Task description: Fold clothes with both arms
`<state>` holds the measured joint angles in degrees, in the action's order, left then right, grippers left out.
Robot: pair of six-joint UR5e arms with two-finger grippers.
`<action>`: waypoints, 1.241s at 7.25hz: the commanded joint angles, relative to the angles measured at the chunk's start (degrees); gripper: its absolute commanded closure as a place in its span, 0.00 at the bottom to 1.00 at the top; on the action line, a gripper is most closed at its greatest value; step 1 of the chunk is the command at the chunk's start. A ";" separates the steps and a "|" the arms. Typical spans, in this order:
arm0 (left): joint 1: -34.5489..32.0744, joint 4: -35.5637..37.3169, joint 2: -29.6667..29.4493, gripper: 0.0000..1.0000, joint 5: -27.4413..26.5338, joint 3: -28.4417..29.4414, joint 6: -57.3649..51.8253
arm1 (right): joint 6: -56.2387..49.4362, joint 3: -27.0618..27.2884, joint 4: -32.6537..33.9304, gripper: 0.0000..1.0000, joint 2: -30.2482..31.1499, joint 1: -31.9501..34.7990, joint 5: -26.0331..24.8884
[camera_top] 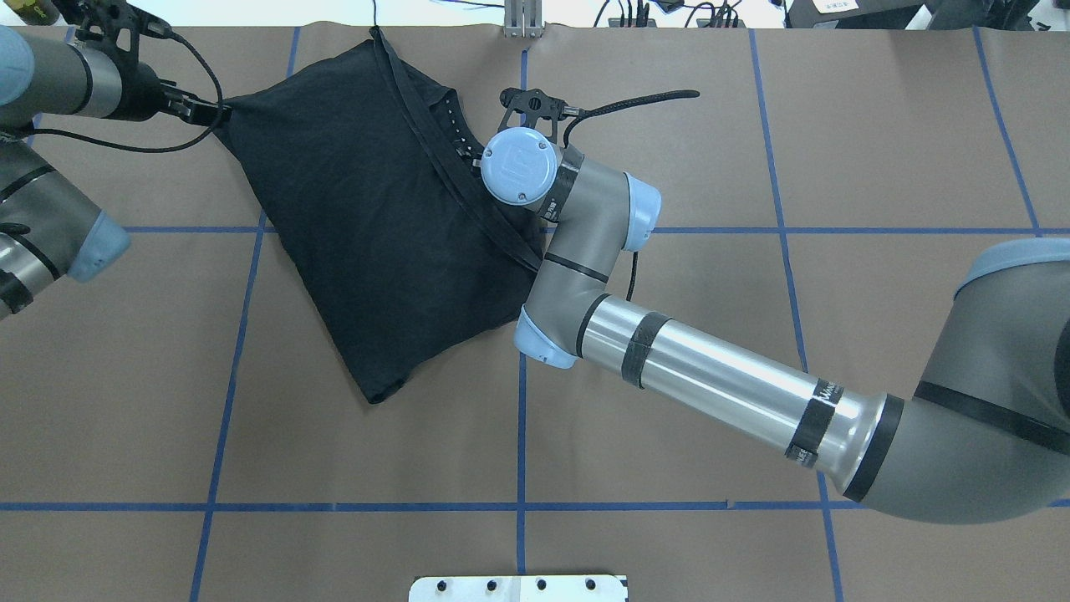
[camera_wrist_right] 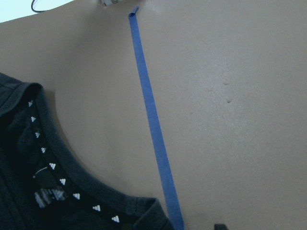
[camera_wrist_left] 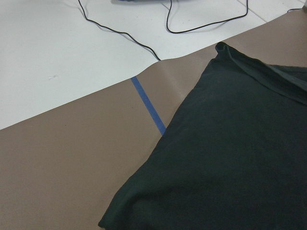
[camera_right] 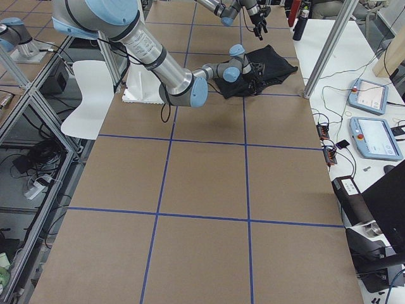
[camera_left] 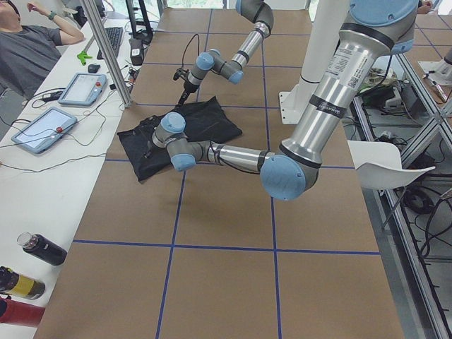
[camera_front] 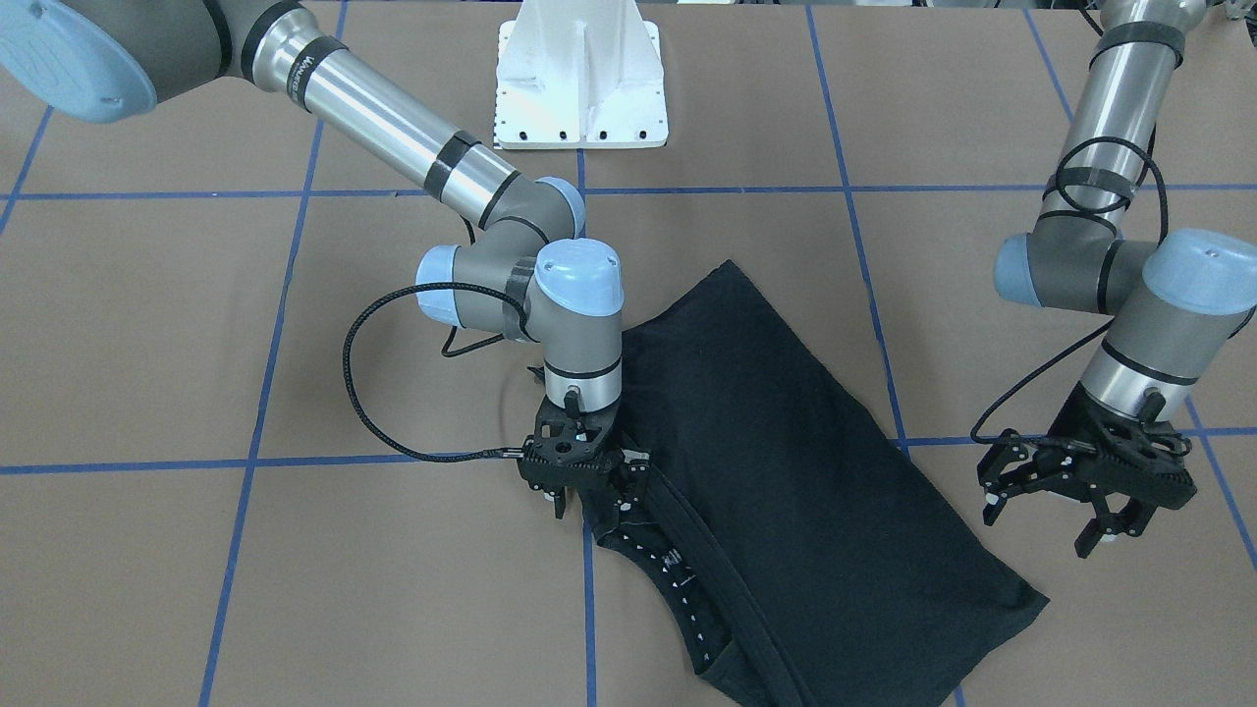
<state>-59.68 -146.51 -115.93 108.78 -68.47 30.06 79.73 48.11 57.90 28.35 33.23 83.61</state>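
Note:
The black T-shirt [camera_front: 786, 442] lies folded into a long slanted shape on the brown table [camera_front: 147, 324], plain side up, with no logo showing. Its collar [camera_front: 678, 579], lined with small white triangles [camera_wrist_right: 72, 187], faces the operators' side. My right gripper [camera_front: 592, 496] stands low at the shirt's edge by the collar, fingers apart, one over the cloth and one beside it. In the overhead view the right wrist [camera_top: 518, 167] hides it. My left gripper [camera_front: 1051, 520] hangs open above the table just off the shirt's corner [camera_top: 230, 109], holding nothing.
The white base pedestal [camera_front: 581, 79] stands at the robot's side of the table. Blue tape lines [camera_front: 589, 609] cross the brown surface. Beyond the far edge a white bench holds tablets [camera_left: 42, 131], cables [camera_wrist_left: 144, 33] and bottles [camera_left: 42, 248]; a person [camera_left: 28, 42] sits there.

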 commanded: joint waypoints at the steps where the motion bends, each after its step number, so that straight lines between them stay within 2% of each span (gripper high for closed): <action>1: 0.00 -0.09 0.09 0.00 0.03 0.00 0.00 | -0.72 -1.70 -0.15 0.49 -1.19 -0.09 -0.29; 5: 0.00 0.00 0.09 0.00 0.03 -0.09 0.00 | -0.72 -2.32 -0.15 0.46 -1.19 -0.44 -0.81; 6: 0.00 0.00 0.09 0.00 0.03 -0.09 0.00 | -0.72 -2.32 -0.15 0.65 -1.28 -0.44 -0.81; 7: 0.00 0.00 0.09 0.00 0.03 -0.09 0.00 | -0.72 -2.32 -0.15 1.00 -1.54 -0.44 -0.81; 9: 0.00 -0.09 0.09 0.00 0.03 -0.09 0.00 | -1.24 -2.32 -0.15 1.00 -1.90 -0.53 -0.73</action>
<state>-59.68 -146.53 -115.84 108.81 -68.55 30.06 78.70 45.79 57.75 26.68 32.76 82.85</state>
